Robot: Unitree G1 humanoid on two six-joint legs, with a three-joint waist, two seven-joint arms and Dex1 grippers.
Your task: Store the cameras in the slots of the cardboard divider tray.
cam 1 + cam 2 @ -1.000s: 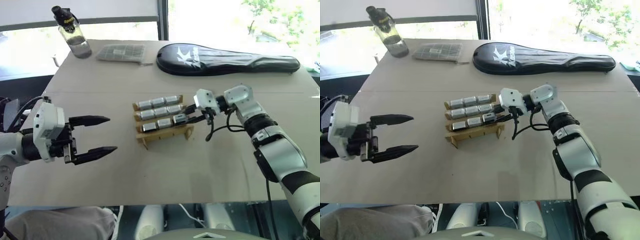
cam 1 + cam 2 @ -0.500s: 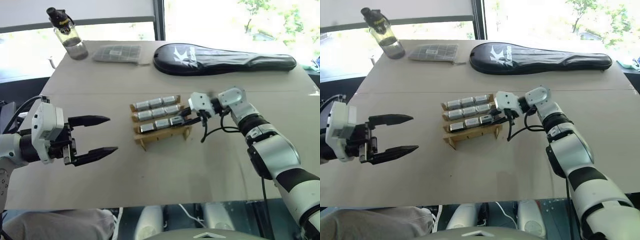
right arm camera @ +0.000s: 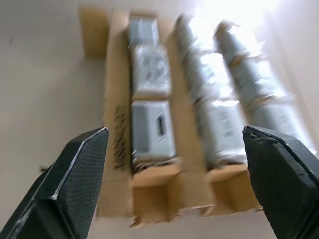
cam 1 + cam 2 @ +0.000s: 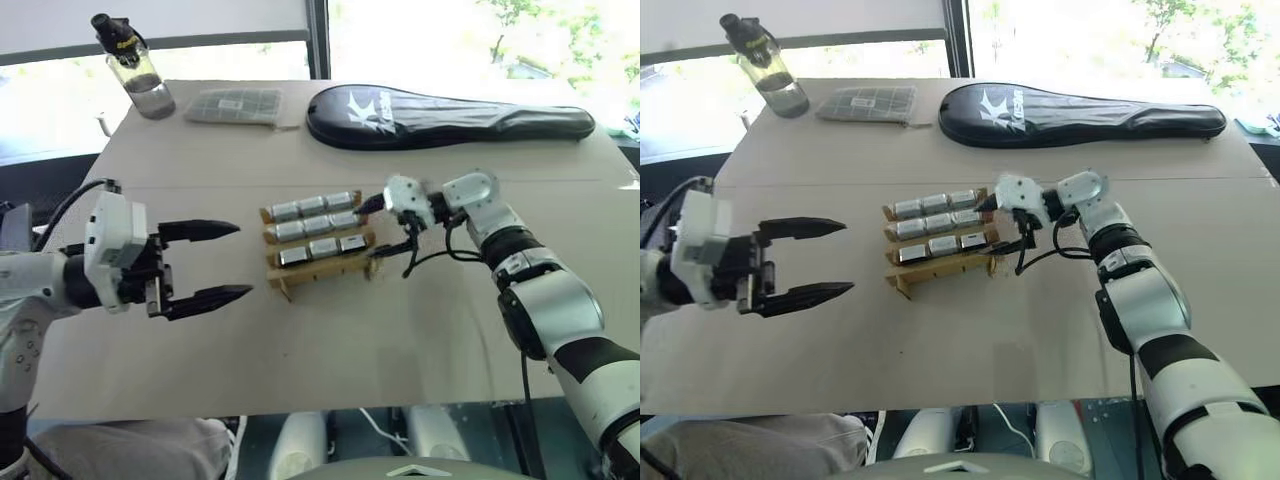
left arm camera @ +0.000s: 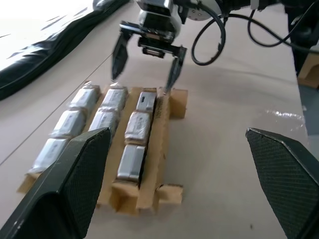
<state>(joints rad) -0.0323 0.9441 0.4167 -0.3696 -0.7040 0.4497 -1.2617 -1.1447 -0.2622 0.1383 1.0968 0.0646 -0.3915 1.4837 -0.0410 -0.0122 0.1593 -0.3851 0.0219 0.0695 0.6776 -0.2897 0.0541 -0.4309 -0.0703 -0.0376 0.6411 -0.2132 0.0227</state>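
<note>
The right gripper (image 5: pixel 145 68) is hanging spread wide and empty just above the right-hand end of the cardboard divider tray (image 4: pixel 325 268), its two black fingers (image 5: pixel 118 56) straddling the ends of the near two rows. Directly below and a little ahead of it, the cameras (image 4: pixel 318 226) are lying three to a row in all three rows, so every slot looks filled; the one nearest the fingertips, the end camera of the front row (image 5: pixel 146 101), is sitting down in its slot, apart from both fingers. This reads as the release after the last placement, with the task at or very near its end. The left gripper (image 4: pixel 205 265) is waiting well off to the tray's other side, also spread wide and holding nothing. The next move probably calls for lifting the right gripper straight clear without catching the cardboard strips or dragging a camera up.
</note>
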